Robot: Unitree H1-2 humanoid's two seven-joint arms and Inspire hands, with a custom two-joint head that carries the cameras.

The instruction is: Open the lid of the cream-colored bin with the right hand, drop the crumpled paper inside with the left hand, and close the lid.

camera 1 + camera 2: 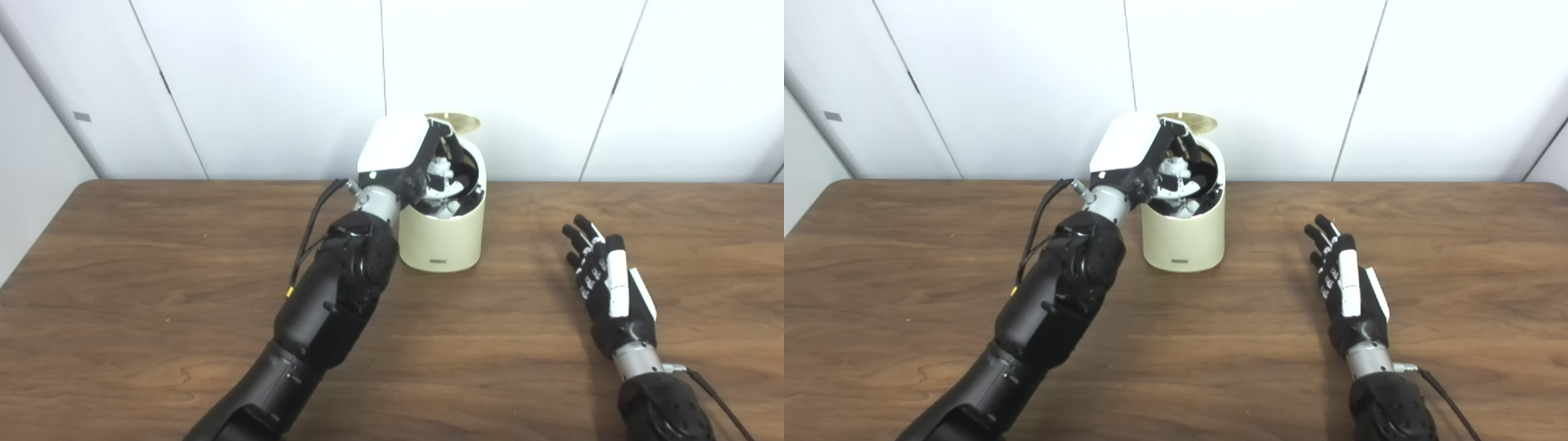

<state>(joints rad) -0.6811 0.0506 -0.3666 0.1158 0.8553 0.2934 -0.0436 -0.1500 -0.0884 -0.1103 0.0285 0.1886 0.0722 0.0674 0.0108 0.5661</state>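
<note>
While the bin stood at twelve o'clock, lid up, the left hand reached into its mouth, fingers around the paper. At four o'clock the right hand hovered above the table, fingers straight, holding nothing.

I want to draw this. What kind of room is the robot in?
Probably a plain test room or lab: a brown wooden table, bare white wall panels, and just one cream bin.

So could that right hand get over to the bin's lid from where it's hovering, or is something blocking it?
Probably yes. The right hand is held open above the table, with only bare wood between it and the cream bin. The raised lid stands at the bin's back, but the left hand sits over the opening, so it may crowd the approach.
</note>
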